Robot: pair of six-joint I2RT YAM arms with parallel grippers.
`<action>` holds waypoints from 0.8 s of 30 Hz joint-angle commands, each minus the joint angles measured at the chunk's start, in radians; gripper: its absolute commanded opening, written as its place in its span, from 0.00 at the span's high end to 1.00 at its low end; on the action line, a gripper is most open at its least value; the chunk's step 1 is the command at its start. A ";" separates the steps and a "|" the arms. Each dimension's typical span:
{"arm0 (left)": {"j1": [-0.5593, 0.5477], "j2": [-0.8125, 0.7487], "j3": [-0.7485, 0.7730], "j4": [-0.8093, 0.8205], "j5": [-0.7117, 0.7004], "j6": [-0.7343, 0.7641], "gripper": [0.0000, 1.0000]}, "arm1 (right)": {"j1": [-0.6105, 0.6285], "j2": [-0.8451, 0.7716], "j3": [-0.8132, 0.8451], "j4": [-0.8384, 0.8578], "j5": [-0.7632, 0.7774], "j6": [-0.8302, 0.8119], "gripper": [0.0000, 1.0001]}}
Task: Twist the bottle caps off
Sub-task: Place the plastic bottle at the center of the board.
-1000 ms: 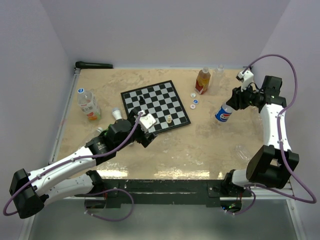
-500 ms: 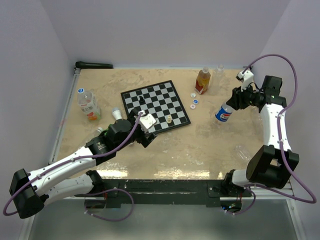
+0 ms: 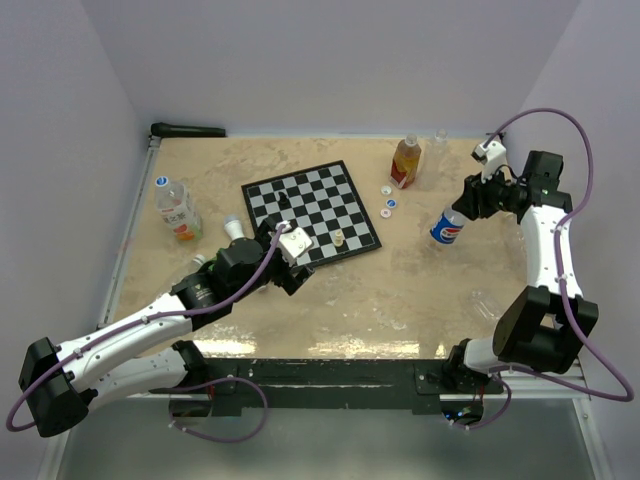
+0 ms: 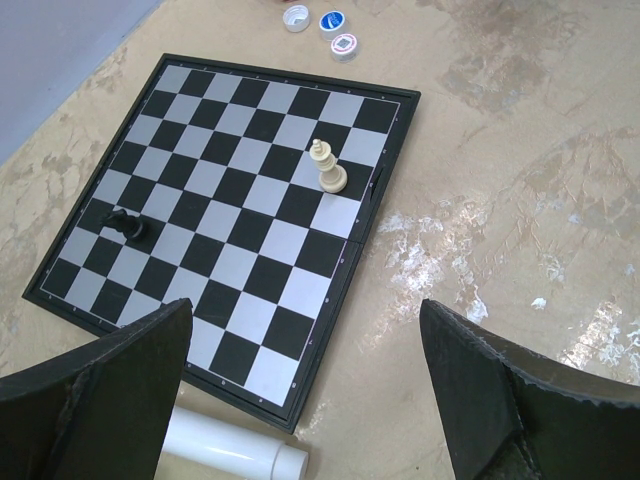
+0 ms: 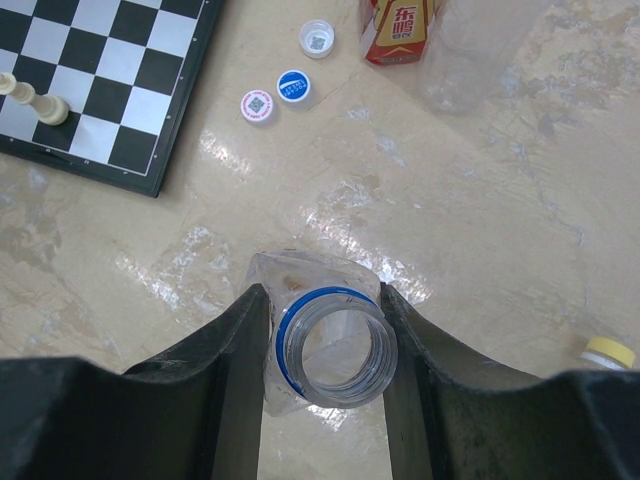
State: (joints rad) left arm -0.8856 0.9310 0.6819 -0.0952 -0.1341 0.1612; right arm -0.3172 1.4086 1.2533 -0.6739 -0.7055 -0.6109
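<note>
My right gripper (image 3: 460, 212) (image 5: 323, 292) is shut on the neck of a Pepsi bottle (image 3: 446, 229) (image 5: 283, 278), which leans on the table. Its mouth is open, with no cap on it. Three loose caps lie by the chessboard: white (image 5: 318, 38), blue (image 5: 293, 86) and pink-white (image 5: 256, 106); they also show in the top view (image 3: 389, 200). A yellow cap (image 5: 607, 352) lies at the right. My left gripper (image 3: 288, 265) (image 4: 305, 312) is open and empty above the chessboard's near corner. A bottle with a blue cap (image 3: 161, 182) stands at the far left.
A chessboard (image 3: 312, 209) (image 4: 230, 200) carries a cream piece (image 4: 329, 170) and a black piece (image 4: 127, 225). A white bottle (image 4: 230, 445) lies by its left edge. An orange-label bottle (image 3: 405, 162) and a clear bottle (image 3: 438, 145) stand at the back.
</note>
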 commanded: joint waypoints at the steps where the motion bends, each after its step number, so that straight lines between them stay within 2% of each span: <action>1: 0.004 -0.006 -0.002 0.022 0.010 0.015 0.00 | -0.006 0.004 0.049 -0.001 -0.034 -0.018 0.90; 24: 0.004 -0.006 -0.002 0.020 0.011 0.015 0.00 | -0.005 0.032 0.072 -0.006 -0.031 -0.023 0.89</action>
State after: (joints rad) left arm -0.8856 0.9314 0.6819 -0.0952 -0.1337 0.1612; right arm -0.3172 1.4357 1.2804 -0.6880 -0.7071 -0.6186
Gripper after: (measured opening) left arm 0.997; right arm 0.437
